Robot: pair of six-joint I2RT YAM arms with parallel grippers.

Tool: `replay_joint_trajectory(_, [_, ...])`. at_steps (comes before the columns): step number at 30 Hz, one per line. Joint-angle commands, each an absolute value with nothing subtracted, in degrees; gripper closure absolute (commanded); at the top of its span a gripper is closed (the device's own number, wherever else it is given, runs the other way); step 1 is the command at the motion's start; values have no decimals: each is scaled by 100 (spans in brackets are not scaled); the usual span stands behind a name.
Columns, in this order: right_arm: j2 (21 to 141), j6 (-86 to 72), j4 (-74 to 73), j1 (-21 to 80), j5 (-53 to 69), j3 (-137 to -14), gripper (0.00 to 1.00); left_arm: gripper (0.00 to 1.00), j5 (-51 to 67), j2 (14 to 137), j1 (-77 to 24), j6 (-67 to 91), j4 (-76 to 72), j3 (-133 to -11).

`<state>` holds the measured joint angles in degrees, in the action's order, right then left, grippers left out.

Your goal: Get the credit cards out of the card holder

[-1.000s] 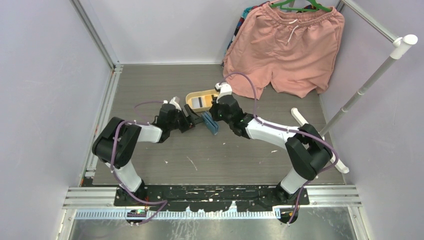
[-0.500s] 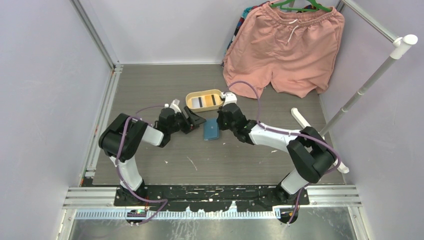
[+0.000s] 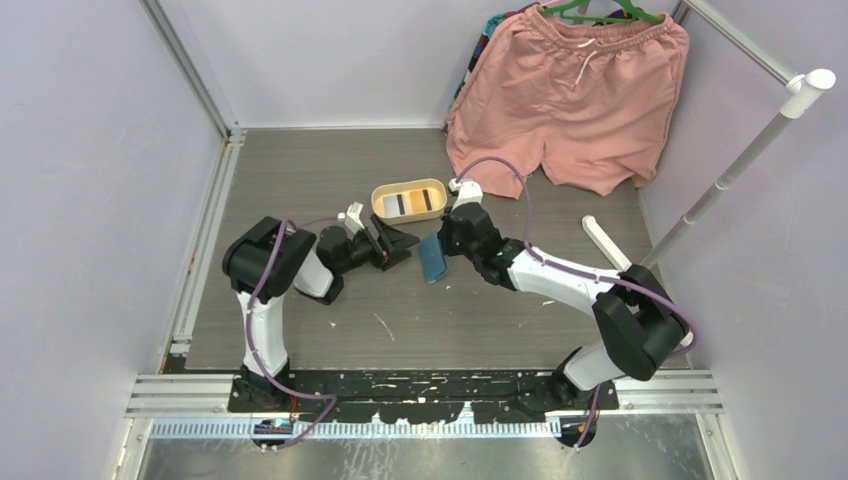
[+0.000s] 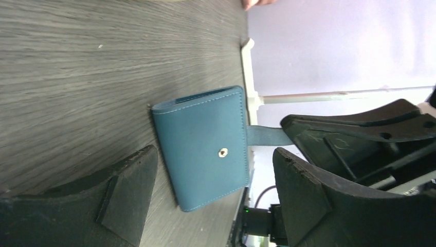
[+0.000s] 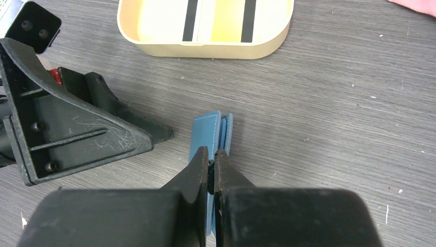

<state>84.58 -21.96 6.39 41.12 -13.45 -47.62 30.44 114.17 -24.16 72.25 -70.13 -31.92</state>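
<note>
One edge of the card holder (image 4: 203, 146) is pinched by the right fingers (image 5: 198, 170); left fingers (image 4: 303, 190) stand spread just beside.

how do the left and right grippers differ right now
The left gripper is open and empty; the right gripper is shut on the wallet. The left one points at the wallet's front; the right one pinches its strap. Both are black and low over the table.

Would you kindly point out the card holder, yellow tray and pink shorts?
card holder (image 4: 198, 144), left wrist view, outer face beside the snap.
yellow tray (image 5: 205, 50), right wrist view, near wall.
pink shorts (image 3: 570, 100), top view, middle of fabric.
</note>
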Motion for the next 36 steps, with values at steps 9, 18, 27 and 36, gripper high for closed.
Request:
replay_joint_trajectory(9, [7834, -2399, 487, 4101, -1389, -4761, 99, 16, 3351, 11910, -2602, 7699, -7721, -3137])
replay_joint_trajectory(18, [7860, -2406, 420, 4100, -1413, -4761, 99, 6, 3336, 11839, -2671, 7383, -7217, -3147])
replay_joint_trajectory(27, [7973, -2538, 553, 4091, -1532, -4576, 99, 17, 3079, 12105, -3144, 7427, -7150, -3243])
replay_joint_trajectory(36, [8398, -2942, 516, 4081, -1809, -4354, 99, 26, 2855, 11706, -3208, 7163, -6646, -3223])
